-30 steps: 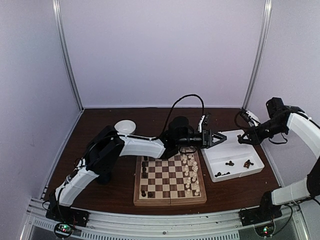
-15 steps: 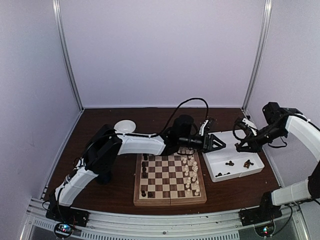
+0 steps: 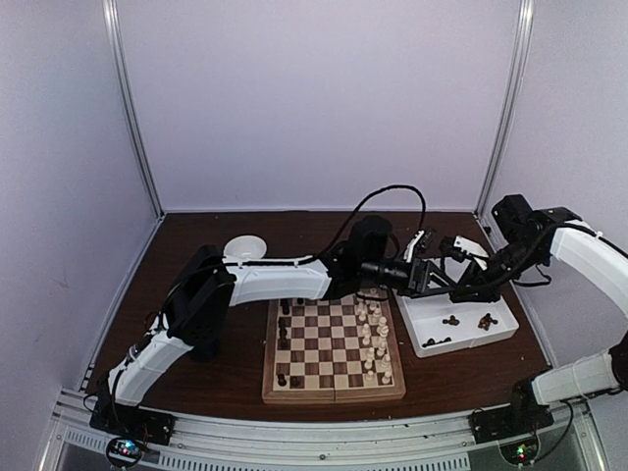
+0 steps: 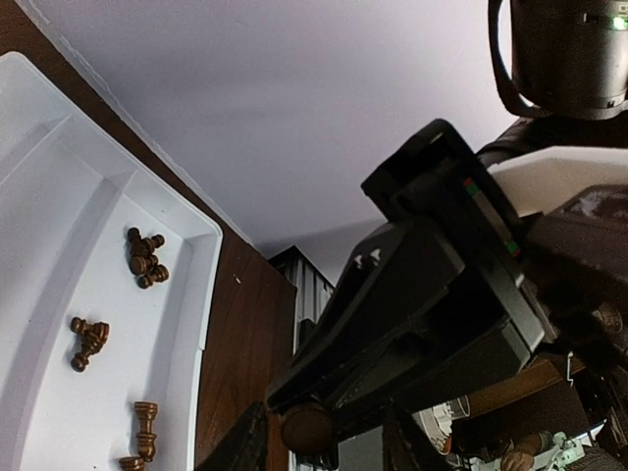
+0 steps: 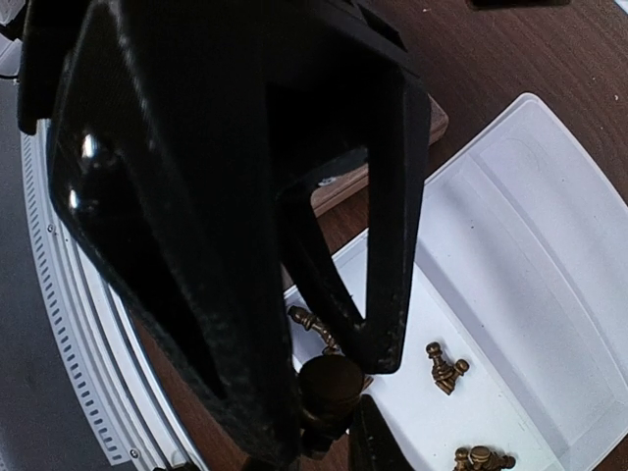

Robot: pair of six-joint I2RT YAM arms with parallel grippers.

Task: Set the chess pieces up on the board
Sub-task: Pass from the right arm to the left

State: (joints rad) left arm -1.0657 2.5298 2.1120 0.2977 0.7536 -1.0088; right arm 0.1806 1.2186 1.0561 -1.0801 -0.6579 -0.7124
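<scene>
Chess set-up part-way through, with the dark side largely unplaced. The board [image 3: 329, 355] lies on the tabletop [image 3: 442, 378] in front of the arm bases; the cream chessmen [image 3: 374, 339] stand in close ranks along its two right-hand files, and that side looks complete or nearly so, though the pieces are too small to count. Only a few dark chessmen [image 3: 285, 336] stand along the board's left edge, with most squares there bare. The white two-compartment tray [image 3: 461, 345] sits just right of the board; several loose dark pieces [image 4: 145, 257] lie on their sides in one compartment, in small clusters apart from one another.

Both arms meet above the far part of the tray. The right gripper [image 5: 324, 442] has its jaws closed on a round-headed dark chessman [image 5: 329, 385], held clear of the tray. The left gripper [image 4: 324, 446] has its jaws parted on either side of the same piece, with a gap showing on one side in the left wrist view; whether they bear on it cannot be told.

The step in hand appears to be a hand-over from right arm to left, the piece probably bound for the dark ranks. Left to do, judging by the layout: seat this piece; fetch the others from the tray; fill the two left-hand files.
</scene>
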